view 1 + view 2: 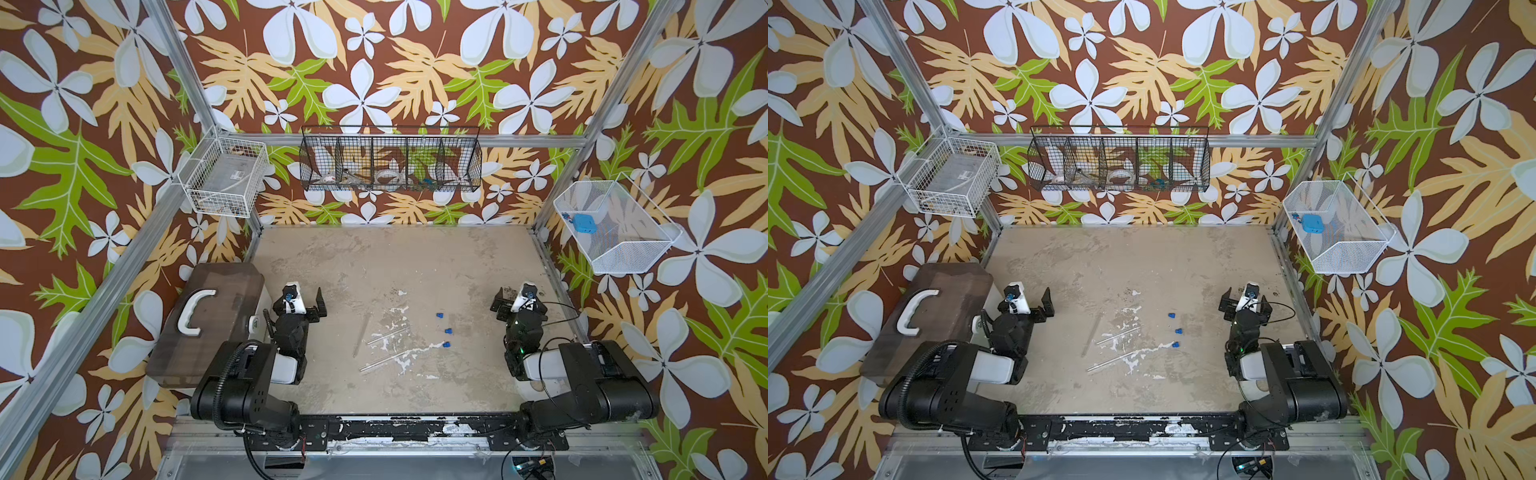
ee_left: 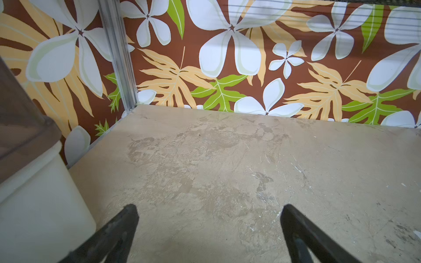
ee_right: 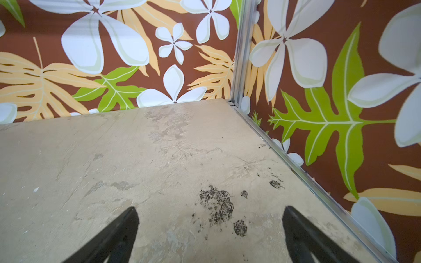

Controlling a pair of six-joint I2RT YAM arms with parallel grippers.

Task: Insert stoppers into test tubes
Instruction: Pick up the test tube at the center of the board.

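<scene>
Three test tubes (image 1: 380, 362) barely visible on table (image 1: 415, 257), stoppers (image 1: 448, 331) tiny specks

Lighting even, diffuse, bright; shadows soft. Wide-angle bending at top-view edges. Wrist views: fingers (image 2: 118, 232) soft-focus, bench (image 2: 205, 170) sharp.

Showed three test tubes (image 1: 388, 334) lying close together on the table (image 1: 374, 257), near its middle and toward the front. Showed three stoppers (image 1: 448, 331) just right of the tubes, apart from them and from one another, ranged front to back. Had the left hand (image 2: 209, 211) well left of the tubes and the right hand (image 3: 210, 211) well right of the stoppers. Showed a box (image 1: 208, 320) at the table's left edge, beside the left hand. Above the table: left-wall basket (image 1: 226, 176), back-wall basket (image 1: 390, 153), right-wall basket (image 1: 623, 257).
</scene>
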